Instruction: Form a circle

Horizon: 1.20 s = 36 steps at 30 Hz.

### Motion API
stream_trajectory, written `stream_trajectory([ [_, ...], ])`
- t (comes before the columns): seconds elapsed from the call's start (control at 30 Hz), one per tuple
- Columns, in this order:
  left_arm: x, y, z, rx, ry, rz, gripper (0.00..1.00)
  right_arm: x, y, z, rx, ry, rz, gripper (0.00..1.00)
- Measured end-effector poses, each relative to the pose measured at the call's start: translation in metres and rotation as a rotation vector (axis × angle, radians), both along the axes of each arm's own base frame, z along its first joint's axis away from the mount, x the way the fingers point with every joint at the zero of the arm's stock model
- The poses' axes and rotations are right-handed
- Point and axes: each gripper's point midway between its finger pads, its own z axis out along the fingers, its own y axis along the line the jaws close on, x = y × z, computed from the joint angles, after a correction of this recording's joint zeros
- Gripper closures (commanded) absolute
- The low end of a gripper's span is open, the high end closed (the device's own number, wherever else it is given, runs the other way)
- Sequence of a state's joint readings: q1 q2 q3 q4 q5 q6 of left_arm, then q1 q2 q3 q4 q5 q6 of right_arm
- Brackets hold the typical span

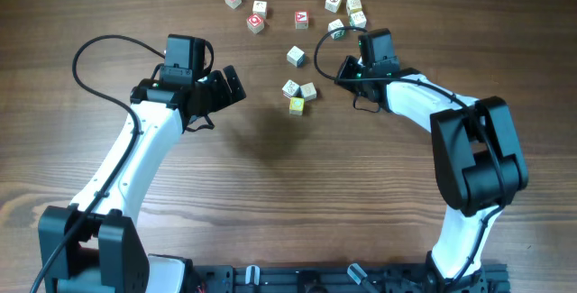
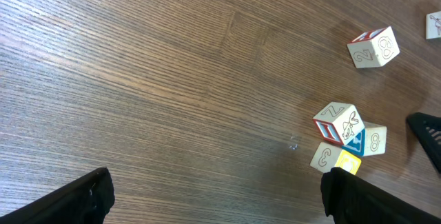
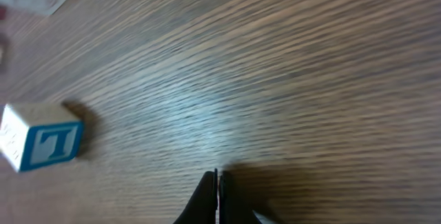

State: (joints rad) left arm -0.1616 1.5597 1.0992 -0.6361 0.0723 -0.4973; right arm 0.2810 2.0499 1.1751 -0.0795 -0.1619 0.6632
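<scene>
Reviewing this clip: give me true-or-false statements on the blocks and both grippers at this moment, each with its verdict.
1. The blocks already form a closed ring. False: they lie scattered, with no ring.
2. The left gripper is open and empty. True.
3. The right gripper grips a block. False: its jaws are shut on nothing.
4. A three-block cluster sits between the two grippers. True.

surface: brown wooden table (image 1: 270, 194), fine grain running sideways | light: soft, even, with pale sheen on the wood
</scene>
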Motion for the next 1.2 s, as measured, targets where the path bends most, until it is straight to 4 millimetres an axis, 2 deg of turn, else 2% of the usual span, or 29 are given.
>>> stream_trajectory([
  [0.2, 0.000, 0.000, 0.000, 0.000, 0.000, 0.000, 0.00, -0.007, 0.016, 0.000, 0.052, 0.004, 0.109, 0.95],
  [0.7, 0.000, 0.000, 0.000, 0.000, 0.000, 0.000, 0.00, -0.032, 0.042, -0.002, 0.129, 0.076, 0.228, 0.95],
  [1.2, 0.000, 0.000, 0.000, 0.000, 0.000, 0.000, 0.00, -0.039, 0.049, -0.001, 0.158, 0.091, 0.270, 0.95],
])
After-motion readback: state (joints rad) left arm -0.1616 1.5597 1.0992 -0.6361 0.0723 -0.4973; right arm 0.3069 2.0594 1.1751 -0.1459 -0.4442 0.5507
